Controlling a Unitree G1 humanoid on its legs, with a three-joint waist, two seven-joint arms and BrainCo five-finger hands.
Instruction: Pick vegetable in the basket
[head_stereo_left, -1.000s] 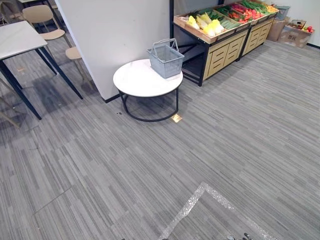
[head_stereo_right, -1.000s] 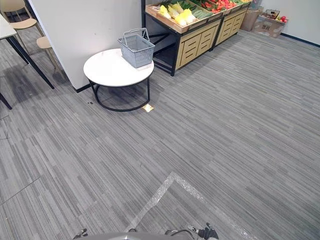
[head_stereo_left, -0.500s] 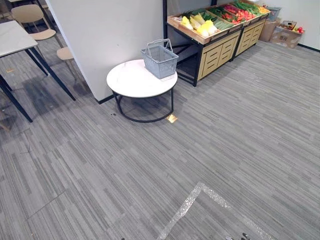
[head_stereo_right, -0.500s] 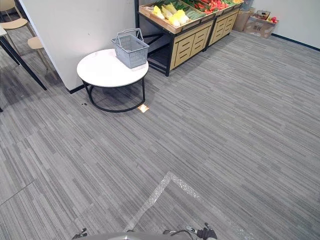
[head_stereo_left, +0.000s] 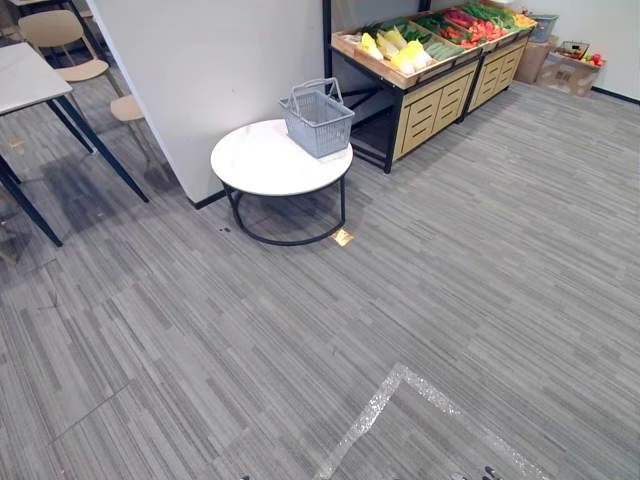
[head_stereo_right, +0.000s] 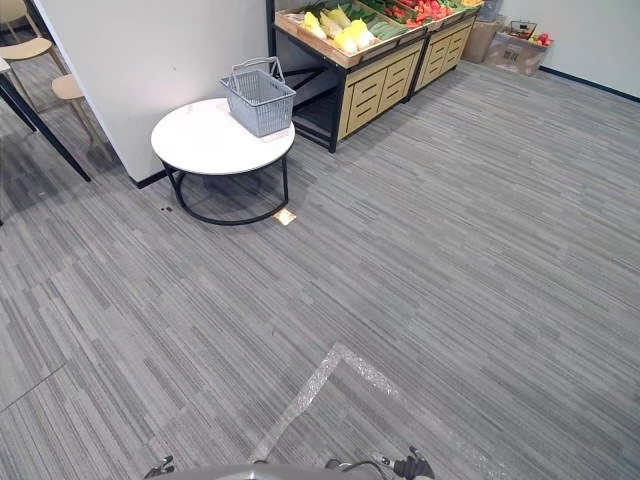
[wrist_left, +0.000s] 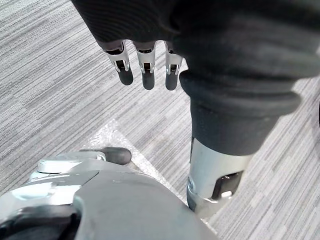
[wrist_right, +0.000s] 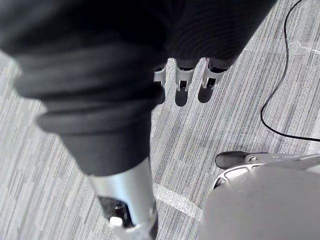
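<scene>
A grey wire basket (head_stereo_left: 317, 117) with its handles up stands on the far edge of a round white table (head_stereo_left: 260, 165). Behind it a wooden produce stand (head_stereo_left: 425, 95) holds yellow and green vegetables (head_stereo_left: 400, 50) and red ones (head_stereo_left: 480, 25) farther back. My left hand (wrist_left: 145, 62) hangs over the carpet with its fingers straight and holds nothing. My right hand (wrist_right: 187, 75) hangs the same way above the floor, fingers relaxed and empty. Both hands are far from the basket.
A white wall pillar (head_stereo_left: 210, 70) stands just left of the round table. A black-legged table (head_stereo_left: 30, 90) and beige chairs (head_stereo_left: 60, 35) are at the far left. Cardboard boxes (head_stereo_left: 565, 65) sit at the back right. A silvery tape line (head_stereo_left: 395, 395) marks the carpet.
The whole picture has shifted slightly: the table, basket and stand sit a little further left, so the camera has moved. The things have not moved.
</scene>
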